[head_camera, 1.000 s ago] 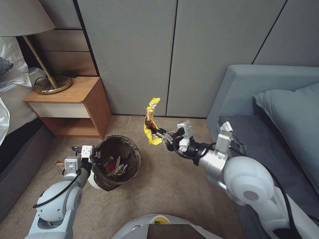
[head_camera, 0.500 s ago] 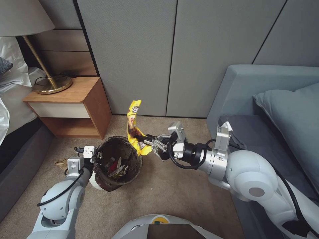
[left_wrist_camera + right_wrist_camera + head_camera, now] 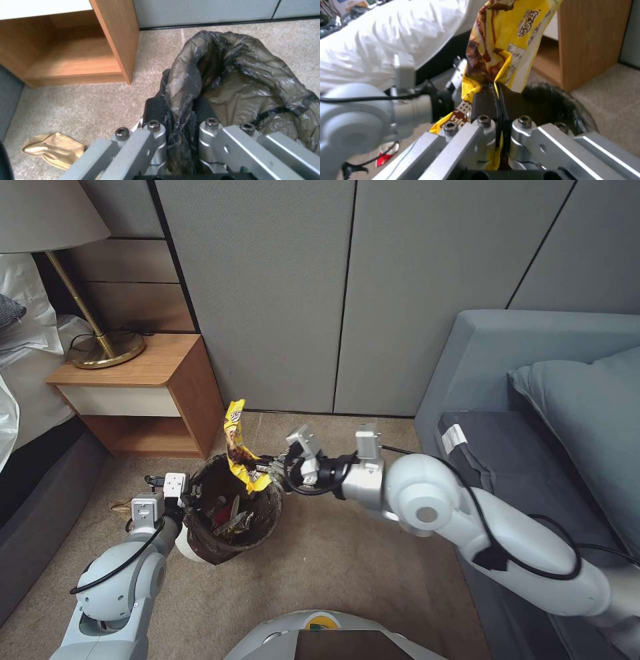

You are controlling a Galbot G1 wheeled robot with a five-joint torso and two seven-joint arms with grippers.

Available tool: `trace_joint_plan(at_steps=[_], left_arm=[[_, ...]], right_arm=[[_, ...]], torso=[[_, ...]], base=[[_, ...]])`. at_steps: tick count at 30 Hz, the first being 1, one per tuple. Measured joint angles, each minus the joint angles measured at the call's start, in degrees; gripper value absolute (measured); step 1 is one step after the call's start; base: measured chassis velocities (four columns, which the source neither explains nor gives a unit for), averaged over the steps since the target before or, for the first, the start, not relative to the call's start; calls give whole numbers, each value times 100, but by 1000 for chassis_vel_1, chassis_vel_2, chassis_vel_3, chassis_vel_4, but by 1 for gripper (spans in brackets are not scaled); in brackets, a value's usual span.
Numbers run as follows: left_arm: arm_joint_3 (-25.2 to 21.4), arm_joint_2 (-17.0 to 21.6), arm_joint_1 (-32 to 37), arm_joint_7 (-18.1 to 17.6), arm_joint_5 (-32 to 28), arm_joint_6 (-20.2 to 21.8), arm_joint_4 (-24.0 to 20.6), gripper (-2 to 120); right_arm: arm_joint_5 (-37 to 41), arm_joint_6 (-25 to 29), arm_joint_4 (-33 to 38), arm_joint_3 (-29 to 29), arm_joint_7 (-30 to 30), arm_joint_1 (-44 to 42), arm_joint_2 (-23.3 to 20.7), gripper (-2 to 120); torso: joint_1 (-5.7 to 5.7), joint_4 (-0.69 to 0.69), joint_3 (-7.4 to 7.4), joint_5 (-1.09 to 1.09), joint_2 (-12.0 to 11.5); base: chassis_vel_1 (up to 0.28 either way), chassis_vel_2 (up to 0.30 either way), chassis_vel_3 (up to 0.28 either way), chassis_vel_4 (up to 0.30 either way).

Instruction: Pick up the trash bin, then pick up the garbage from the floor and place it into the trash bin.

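Over the last second I have swung the right arm leftward across the frame, carrying the crumpled yellow-and-brown snack wrapper (image 3: 241, 450) from the open carpet at centre to the far rim of the small round white bin with the dark liner bag (image 3: 200, 543), lower left of centre in the head view. The right gripper (image 3: 275, 468) is clamped flat on the wrapper's lower part; in the right wrist view the dark pads (image 3: 485, 98) are pressed together with the foil pinched between them and the wrapper (image 3: 506, 42) standing up above. The wrapper's lower end now hangs just over the bin's mouth, though I can't quite tell whether it touches the liner.

The left gripper (image 3: 185, 495) holds the bin by its near-left rim, jaws narrow with the liner bag (image 3: 233, 75) caught between them. Red and foil litter already lies inside. A tan crumpled paper piece (image 3: 53, 149) lies on the beige carpet (image 3: 347, 573) beside the wooden nightstand (image 3: 157, 393), so I judge this drop close but the job unfinished.
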Motion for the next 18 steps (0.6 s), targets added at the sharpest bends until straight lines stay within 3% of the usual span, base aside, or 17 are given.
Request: trace_joint_plan(at_steps=[18], left_arm=[[-38,-26,-43,2,-41,0,35,7]], right_arm=[[-449,97,-971,-713,93,-132,488,0]], torso=[[0,-1,0,1,0]], base=[[0,0,0,0]])
